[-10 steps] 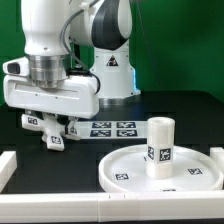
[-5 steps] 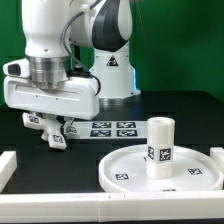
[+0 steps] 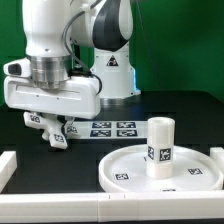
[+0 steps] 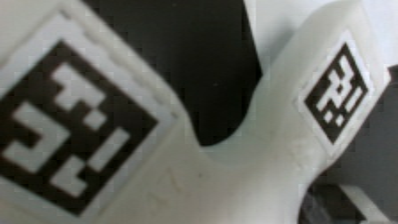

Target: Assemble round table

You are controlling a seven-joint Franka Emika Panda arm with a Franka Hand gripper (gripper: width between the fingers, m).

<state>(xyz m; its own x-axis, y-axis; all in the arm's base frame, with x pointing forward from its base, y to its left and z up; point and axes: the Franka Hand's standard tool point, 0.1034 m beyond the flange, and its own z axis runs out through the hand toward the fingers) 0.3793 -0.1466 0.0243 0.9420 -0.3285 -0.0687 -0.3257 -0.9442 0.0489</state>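
Observation:
The white round disc [image 3: 128, 168] lies flat on the table at the exterior view's right, with tags on its face. The short tagged cylinder leg [image 3: 160, 147] stands upright on the disc. My gripper [image 3: 52, 130] hangs low over the table at the exterior view's left, closing on the white cross-shaped base piece [image 3: 56, 140], whose tagged arms stick out below the hand. In the wrist view the base piece [image 4: 196, 170] fills the picture at very close range, with two tags showing. My fingertips are hidden there.
The marker board [image 3: 112, 128] lies flat behind the disc, near the arm's base. A white rail [image 3: 8, 166] borders the table at the front left and along the front edge. A white bracket [image 3: 217, 154] stands at the right edge.

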